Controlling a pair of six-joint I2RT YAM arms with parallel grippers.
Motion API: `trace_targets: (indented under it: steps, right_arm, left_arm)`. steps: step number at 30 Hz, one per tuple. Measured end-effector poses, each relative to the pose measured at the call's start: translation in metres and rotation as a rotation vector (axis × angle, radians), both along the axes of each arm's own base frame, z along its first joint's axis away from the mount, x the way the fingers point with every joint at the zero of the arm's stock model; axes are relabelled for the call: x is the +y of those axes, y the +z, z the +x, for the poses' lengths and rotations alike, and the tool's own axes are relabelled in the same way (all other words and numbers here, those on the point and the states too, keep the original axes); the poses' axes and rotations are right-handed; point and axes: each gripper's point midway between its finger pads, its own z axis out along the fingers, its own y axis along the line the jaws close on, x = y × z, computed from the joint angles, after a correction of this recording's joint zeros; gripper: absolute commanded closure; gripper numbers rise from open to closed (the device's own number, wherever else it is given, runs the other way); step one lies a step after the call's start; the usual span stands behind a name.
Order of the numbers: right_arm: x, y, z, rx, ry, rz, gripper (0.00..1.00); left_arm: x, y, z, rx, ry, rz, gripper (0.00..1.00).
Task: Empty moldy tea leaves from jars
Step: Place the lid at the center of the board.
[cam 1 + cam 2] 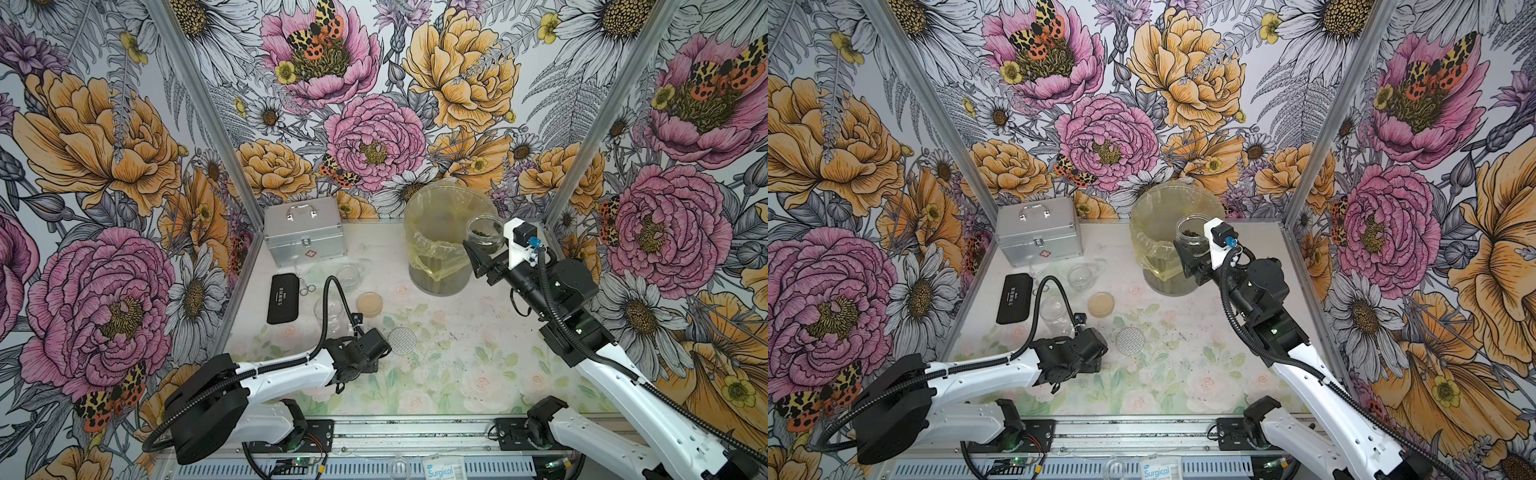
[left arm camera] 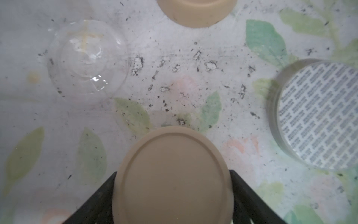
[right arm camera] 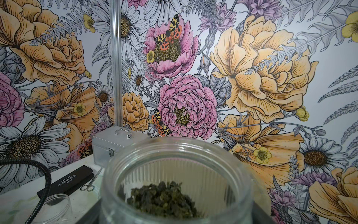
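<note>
Checking the right jaws, you find them clenched on the jar (image 1: 484,235), lid off, lifted clear of the bench (image 1: 457,365). The leaves (image 3: 162,197) lie as a dark heap in its bottom. In both top views the jar overlaps the bin's mouth, on the robot's right of its rim. The yellow bag (image 1: 436,257) folds over that rim next to the jaws.

The left jaws grasp a tan lid (image 2: 172,178) low over the bench; the arm hides it in both top views. Around them lie a second tan lid (image 1: 369,304), a dotted lid (image 1: 402,340), a near empty jar (image 1: 330,311) and a far empty jar (image 1: 348,276). Dark crumbs (image 2: 164,89) speckle the bench there. A case (image 1: 305,232), pouch (image 1: 283,297) and scissors (image 1: 306,286) sit in the far left corner, well apart from the bin.
</note>
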Motion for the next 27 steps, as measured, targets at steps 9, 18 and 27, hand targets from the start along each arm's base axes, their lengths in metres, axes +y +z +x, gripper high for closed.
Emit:
trace_targets:
  steps: [9,18,27]
  right_arm:
    - [0.004,-0.005,0.004,0.019,0.009,-0.002,1.0]
    - [0.008,-0.005,0.007,0.023,0.027,-0.006,1.0]
    - [0.01,-0.006,0.008,0.026,0.033,-0.009,1.0]
  left_arm:
    - [-0.013,-0.004,0.004,-0.021,-0.018,-0.089,0.3]
    - [-0.014,0.022,0.005,-0.068,-0.032,-0.149,0.01]
    - [-0.008,0.076,0.013,-0.122,0.004,-0.216,0.04]
